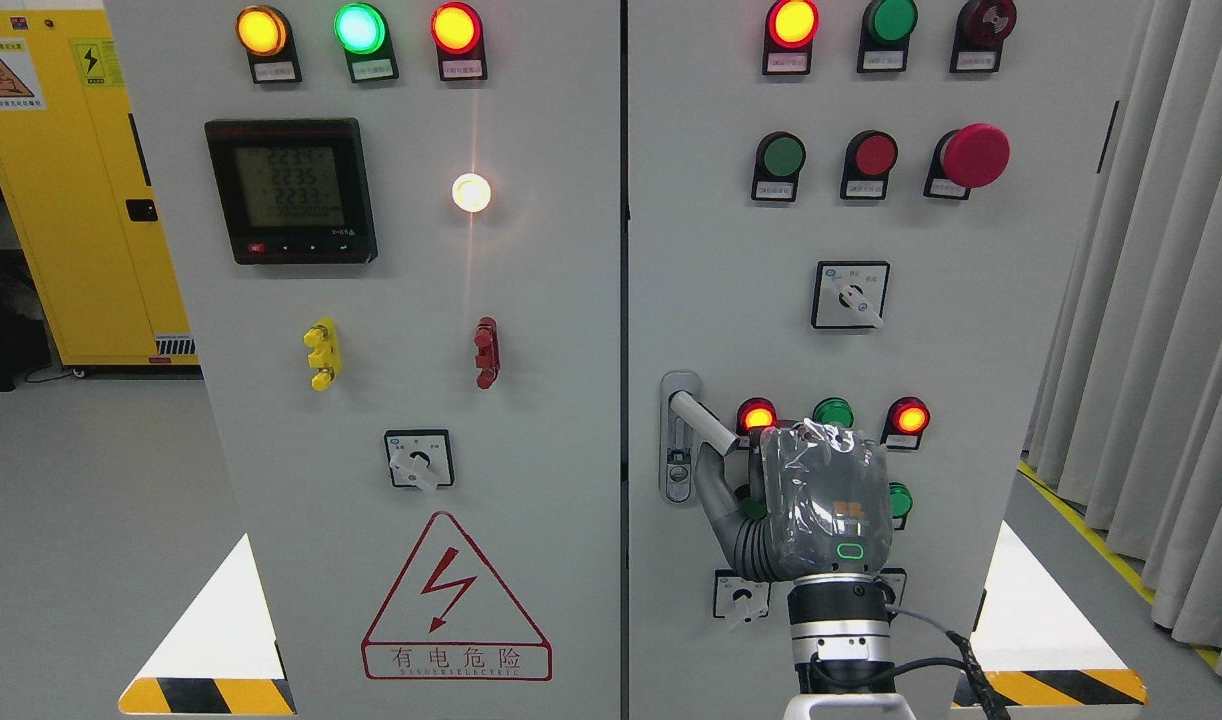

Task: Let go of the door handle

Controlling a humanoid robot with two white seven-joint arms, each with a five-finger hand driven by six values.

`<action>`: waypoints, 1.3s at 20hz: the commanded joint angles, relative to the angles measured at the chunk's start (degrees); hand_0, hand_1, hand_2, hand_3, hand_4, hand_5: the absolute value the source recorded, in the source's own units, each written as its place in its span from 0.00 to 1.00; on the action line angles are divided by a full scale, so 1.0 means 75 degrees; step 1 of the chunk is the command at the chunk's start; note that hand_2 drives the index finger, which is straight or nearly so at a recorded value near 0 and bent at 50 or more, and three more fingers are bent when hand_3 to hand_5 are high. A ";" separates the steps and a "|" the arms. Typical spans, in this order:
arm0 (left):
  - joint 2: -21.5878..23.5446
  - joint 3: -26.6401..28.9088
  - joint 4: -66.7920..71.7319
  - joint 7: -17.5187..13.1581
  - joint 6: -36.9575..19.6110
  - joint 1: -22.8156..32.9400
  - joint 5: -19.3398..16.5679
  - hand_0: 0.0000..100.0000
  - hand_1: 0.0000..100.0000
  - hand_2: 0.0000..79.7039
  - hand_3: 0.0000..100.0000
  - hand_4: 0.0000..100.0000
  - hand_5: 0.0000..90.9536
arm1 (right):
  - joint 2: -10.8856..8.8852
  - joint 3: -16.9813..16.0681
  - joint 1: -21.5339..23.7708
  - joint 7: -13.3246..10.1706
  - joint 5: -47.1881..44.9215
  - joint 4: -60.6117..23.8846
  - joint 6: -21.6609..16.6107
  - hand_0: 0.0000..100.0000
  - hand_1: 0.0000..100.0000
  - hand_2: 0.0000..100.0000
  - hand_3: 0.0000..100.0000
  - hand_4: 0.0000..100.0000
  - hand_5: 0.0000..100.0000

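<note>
**Hand at the handle, lower right of centre**

Hand (783, 500), plastic-wrapped and grey, on the arm rising from the bottom edge right of the middle: the right one. Seen from the back, low on the right-hand door of the pale grey electrical cabinet (971, 330). Fingers (723, 490) reaching up and left toward the silver lever door handle (693, 410), which juts out and down from its grey escutcheon plate (679, 470) near the door's left edge. Touching or just beside the lever's end, hard to call from here; cannot tell how far the fingers are curled, nor whether anything is gripped. Just above the hand, a row of round lamps: red lit lamp (757, 415), green lamp (832, 411), second red lit lamp (909, 417). At the left door's bottom, red triangular lightning warning sign (455, 600). Upper left, black digital meter (291, 190). Far left edge, yellow storage cabinet (71, 200).
</note>
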 commanded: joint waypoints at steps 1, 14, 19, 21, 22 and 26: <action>0.0000 0.0001 0.0000 0.0003 0.0005 0.0000 0.0000 0.12 0.56 0.00 0.00 0.00 0.00 | 0.0002 -0.0101 0.0000 0.0001 0.0000 -0.0016 -0.0017 0.57 0.28 1.00 1.00 1.00 1.00; 0.0000 0.0001 0.0000 0.0003 0.0005 0.0000 0.0000 0.12 0.56 0.00 0.00 0.00 0.00 | -0.0010 -0.0101 -0.0024 0.0001 0.0000 -0.0040 -0.0029 0.56 0.28 1.00 1.00 1.00 1.00; 0.0000 0.0001 0.0000 0.0003 0.0005 0.0000 0.0000 0.12 0.56 0.00 0.00 0.00 0.00 | -0.0010 -0.0101 -0.0036 0.0001 0.0000 -0.0040 -0.0029 0.55 0.28 1.00 1.00 1.00 1.00; 0.0000 0.0001 0.0000 0.0003 0.0005 0.0000 0.0000 0.12 0.56 0.00 0.00 0.00 0.00 | -0.0010 -0.0101 -0.0047 0.0001 0.0000 -0.0040 -0.0040 0.55 0.28 1.00 1.00 1.00 1.00; 0.0000 0.0001 0.0000 0.0003 0.0005 0.0000 0.0000 0.12 0.56 0.00 0.00 0.00 0.00 | -0.0010 -0.0101 -0.0047 0.0001 0.0000 -0.0040 -0.0040 0.55 0.28 1.00 1.00 1.00 1.00; 0.0000 0.0001 0.0000 0.0003 0.0005 0.0000 0.0000 0.12 0.56 0.00 0.00 0.00 0.00 | -0.0010 -0.0101 -0.0094 0.0001 0.0000 -0.0040 -0.0040 0.55 0.27 1.00 1.00 1.00 1.00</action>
